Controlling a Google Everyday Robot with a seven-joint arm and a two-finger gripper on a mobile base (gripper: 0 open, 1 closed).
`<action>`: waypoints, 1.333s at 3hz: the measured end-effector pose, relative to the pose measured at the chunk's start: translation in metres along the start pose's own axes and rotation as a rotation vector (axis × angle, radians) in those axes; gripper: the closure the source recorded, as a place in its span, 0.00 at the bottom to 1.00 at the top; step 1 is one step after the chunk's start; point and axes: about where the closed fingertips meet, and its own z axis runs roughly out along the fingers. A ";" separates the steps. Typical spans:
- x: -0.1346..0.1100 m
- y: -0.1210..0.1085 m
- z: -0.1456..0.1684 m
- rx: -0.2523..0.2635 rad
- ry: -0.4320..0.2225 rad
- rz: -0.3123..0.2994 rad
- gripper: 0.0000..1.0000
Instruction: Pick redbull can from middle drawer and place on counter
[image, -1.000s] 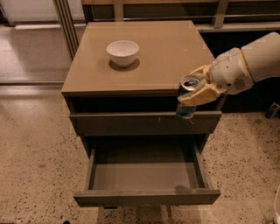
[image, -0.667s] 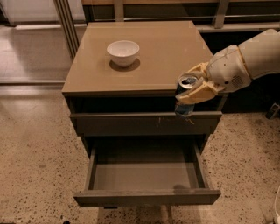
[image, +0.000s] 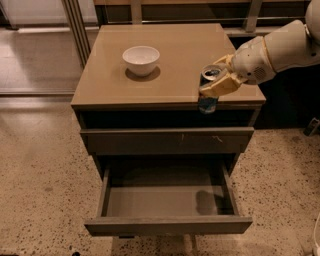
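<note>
My gripper (image: 216, 84) comes in from the right and is shut on the redbull can (image: 208, 102). The can has a silver top and a dark blue body, and it hangs upright in front of the counter's front edge, near its right corner. The counter (image: 175, 60) is a glossy tan top. Below, the middle drawer (image: 167, 202) is pulled open and its flat grey floor holds nothing. The can's shadow falls on the drawer floor at the right.
A white bowl (image: 141, 60) stands on the counter at the back left. A shut drawer front with small pale scratches (image: 167, 141) lies between counter and open drawer. Speckled floor surrounds the cabinet. A metal rail runs behind it.
My gripper has carried the can at nearly the same height towards the counter's edge.
</note>
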 end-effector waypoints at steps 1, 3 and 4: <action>0.004 -0.042 0.013 0.027 -0.024 0.027 1.00; 0.002 -0.101 0.032 0.054 -0.071 0.120 1.00; 0.005 -0.114 0.034 0.057 -0.061 0.191 1.00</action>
